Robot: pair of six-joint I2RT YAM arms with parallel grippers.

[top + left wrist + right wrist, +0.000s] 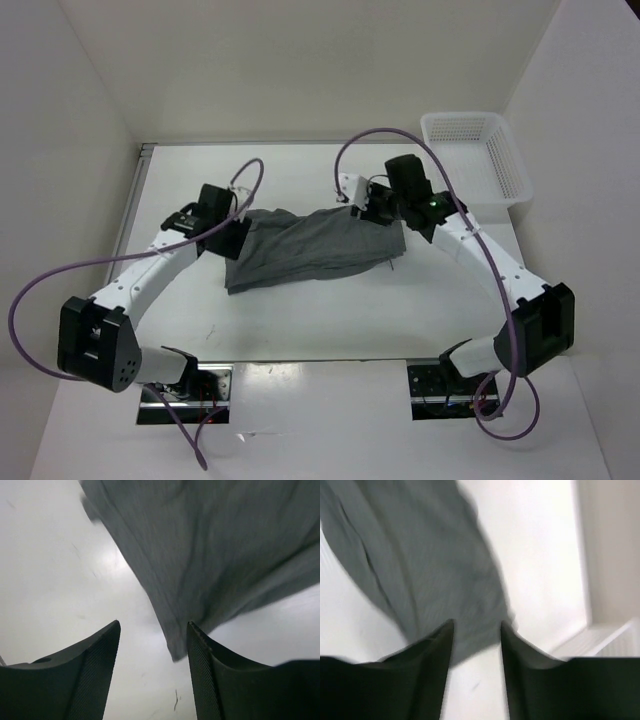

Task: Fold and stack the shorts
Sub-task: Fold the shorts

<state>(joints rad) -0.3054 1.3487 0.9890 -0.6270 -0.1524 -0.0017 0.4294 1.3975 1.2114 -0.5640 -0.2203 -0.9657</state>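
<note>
White walls enclose a white table (300, 330), and the shorts (310, 245) are spread in a loose, rumpled heap across its middle, nearer the far edge. The left gripper (152, 625) is seen parted at the left end of the shorts, with nothing pinched between its jaws. The right gripper (476, 625) is likewise parted over the right end, though that view is blurred. Trouble is likely if either arm is lifted with a fold snagged on it: the heap would be dragged askew — and an uneven edge would be carried into every later fold.
</note>
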